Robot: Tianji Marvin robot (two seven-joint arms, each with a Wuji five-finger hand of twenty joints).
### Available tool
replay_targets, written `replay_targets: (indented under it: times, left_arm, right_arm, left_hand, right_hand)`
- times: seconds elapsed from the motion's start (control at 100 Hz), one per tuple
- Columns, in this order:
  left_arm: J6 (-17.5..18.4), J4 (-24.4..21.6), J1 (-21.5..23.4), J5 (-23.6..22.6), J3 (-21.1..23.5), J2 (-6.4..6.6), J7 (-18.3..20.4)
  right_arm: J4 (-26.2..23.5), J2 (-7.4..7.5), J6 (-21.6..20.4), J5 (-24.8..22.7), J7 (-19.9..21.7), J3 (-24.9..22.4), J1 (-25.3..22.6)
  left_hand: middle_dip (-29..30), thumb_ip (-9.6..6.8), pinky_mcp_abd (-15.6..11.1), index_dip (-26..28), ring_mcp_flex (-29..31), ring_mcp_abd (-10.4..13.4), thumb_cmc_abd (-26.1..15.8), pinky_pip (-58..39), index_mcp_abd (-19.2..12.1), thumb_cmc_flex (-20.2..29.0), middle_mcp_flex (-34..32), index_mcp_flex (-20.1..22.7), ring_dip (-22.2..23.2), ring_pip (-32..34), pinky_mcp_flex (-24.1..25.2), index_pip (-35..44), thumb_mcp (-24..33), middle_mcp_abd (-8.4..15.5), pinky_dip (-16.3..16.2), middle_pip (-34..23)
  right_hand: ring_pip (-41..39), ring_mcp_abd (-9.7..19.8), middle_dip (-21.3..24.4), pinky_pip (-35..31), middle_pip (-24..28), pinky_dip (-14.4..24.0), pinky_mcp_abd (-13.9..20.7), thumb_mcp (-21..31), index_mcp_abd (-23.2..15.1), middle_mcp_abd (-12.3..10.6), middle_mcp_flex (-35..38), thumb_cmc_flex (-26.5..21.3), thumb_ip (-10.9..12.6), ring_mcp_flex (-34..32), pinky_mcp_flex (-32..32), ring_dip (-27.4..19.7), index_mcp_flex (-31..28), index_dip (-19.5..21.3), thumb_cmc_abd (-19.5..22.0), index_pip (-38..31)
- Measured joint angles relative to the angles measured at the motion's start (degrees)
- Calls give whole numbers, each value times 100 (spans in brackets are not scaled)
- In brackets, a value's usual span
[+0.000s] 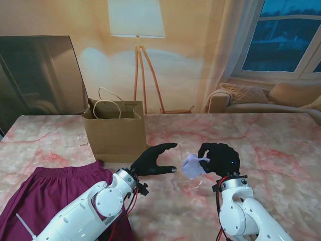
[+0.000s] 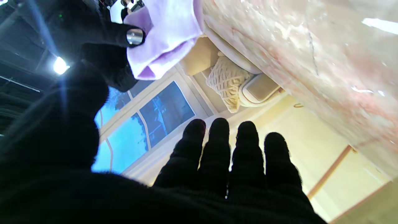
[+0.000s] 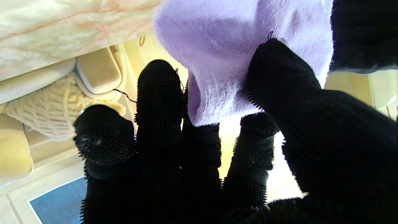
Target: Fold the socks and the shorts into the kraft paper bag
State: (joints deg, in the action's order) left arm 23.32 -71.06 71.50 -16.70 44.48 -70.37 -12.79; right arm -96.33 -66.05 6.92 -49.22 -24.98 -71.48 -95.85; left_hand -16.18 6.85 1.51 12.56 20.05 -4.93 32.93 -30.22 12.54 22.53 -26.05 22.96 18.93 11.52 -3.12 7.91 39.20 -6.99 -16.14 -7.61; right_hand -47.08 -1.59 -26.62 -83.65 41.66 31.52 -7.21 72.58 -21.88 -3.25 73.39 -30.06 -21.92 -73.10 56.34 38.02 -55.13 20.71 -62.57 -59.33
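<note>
The right robot hand (image 1: 219, 158) grips a bunched lilac sock (image 1: 193, 165), lifted off the counter (image 1: 281, 145) near its middle; the right wrist view shows the thumb and fingers (image 3: 160, 90) pinching the cloth. The left robot hand (image 1: 153, 160) is released, fingers spread, just beside the sock but seemingly not touching it, though the gap is hard to judge. To do the step well, the left should pinch the hanging end so the fold lies flat before the carry to the kraft paper bag (image 1: 114, 131), standing toward the far left edge. The maroon shorts (image 1: 45, 193) lie at the near left corner.
</note>
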Motion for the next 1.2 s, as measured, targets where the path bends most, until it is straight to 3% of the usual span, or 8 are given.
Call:
replay_targets:
  times: [0.3, 0.53, 0.68, 0.79, 0.92, 0.98, 1.07, 1.2]
  left_arm:
    - [134, 366, -294, -3, -397, -212, -125]
    - [220, 498, -388, -30, -556, -298, -247]
    - [298, 582, -413, -67, -620, -351, -357]
    - [322, 632, -412, -283, -641, -392, -623]
    - [388, 664, -380, -251, -599, -453, -766]
    - [543, 692, -344, -94, -544, -497, -808]
    - [725, 746, -286, -32, -484, -569, -1028]
    - [680, 707, -180, -38, -378, -608, -1137]
  right_arm:
    - [-90, -1, -72, 64, -68, -67, -99]
    - [-94, -2, -74, 139, -187, 46, -66]
    - [-26, -12, -36, 146, -374, 260, 71]
    - [-5, -38, -8, 133, -445, 356, 154]
    - [-12, -67, 12, 180, -461, 430, 203]
    - [-18, -76, 33, 199, -461, 451, 216]
    - [-26, -88, 63, 236, -461, 479, 230]
    - [-23, -110, 68, 297, -500, 515, 245]
  left_hand:
    - [-56, 46, 77, 161, 66, -49, 374, -185, -46, -83, -149, 127, 48, 0, -96, 295, 444, 0, -7, -17]
    - [-239, 46, 297, 466, 259, -126, 430, -466, -116, -155, -434, 205, 203, 106, -198, 580, 516, 0, -140, -149]
    - [-488, 78, 598, 830, 627, -168, 430, -1069, -269, -155, -856, 426, 484, 372, -354, 900, 516, 0, -615, -351]
    - [-741, 78, 716, 1268, 1090, -191, 430, -1469, -621, -131, -1374, 756, 868, 704, -576, 1620, 516, 0, -1012, -604]
    - [-1059, 78, 830, 1763, 1879, -201, 295, -2188, -1281, 816, -2300, 1304, 1360, 1324, -995, 2907, 669, 151, -1495, -1017]
    - [-1302, 78, 936, 1520, 2332, -215, 272, -2566, -1648, 1510, -2860, 1600, 1645, 1703, -1195, 3673, 544, 251, -1710, -1212]
    - [-1997, 78, 1108, 1001, 2859, -315, 154, -3006, -1690, 1860, -3727, 2119, 2021, 2321, -1365, 4267, 460, 289, -2045, -1245]
    - [-2149, 79, 1203, 698, 3093, -369, 31, -3221, -1728, 2061, -4048, 2180, 2201, 2599, -1427, 4331, 452, 292, -2198, -1228]
  right_hand:
    - [0, -2, -14, 0, -34, 0, 0, 0, 0, 2, 0, 0, 0, 0, 0, 1, 0, 0, 0, 0]
    - [0, -3, -19, -1, -34, -1, 0, 0, 0, 4, 0, 0, 0, 0, -1, 2, 0, 0, 1, 0]
    - [0, -3, -21, -1, -34, -1, -1, 0, 0, 4, 0, 0, 0, 0, -2, 3, 0, 1, 2, 0]
    - [0, -3, -27, -1, -34, -1, -1, 0, 1, 4, 0, 0, 0, 0, -2, 4, 0, 2, 3, 0]
    - [0, -3, -75, -2, -34, -1, -1, 0, 1, 5, 0, 0, 0, 0, -2, 6, 0, 3, 4, 0]
    - [-1, -4, -76, -2, -34, -1, -1, 0, 1, 5, 0, 0, 0, 0, -2, 7, 0, 4, 6, 0]
    - [-2, -4, -75, -38, -130, -1, -1, -3, 1, 6, 0, 18, 0, 0, -2, 8, 0, 4, 8, 0]
    - [-4, -4, -75, -44, -130, -1, -2, -5, 1, 6, 0, 18, 0, 0, -2, 8, 0, 5, 93, 0]
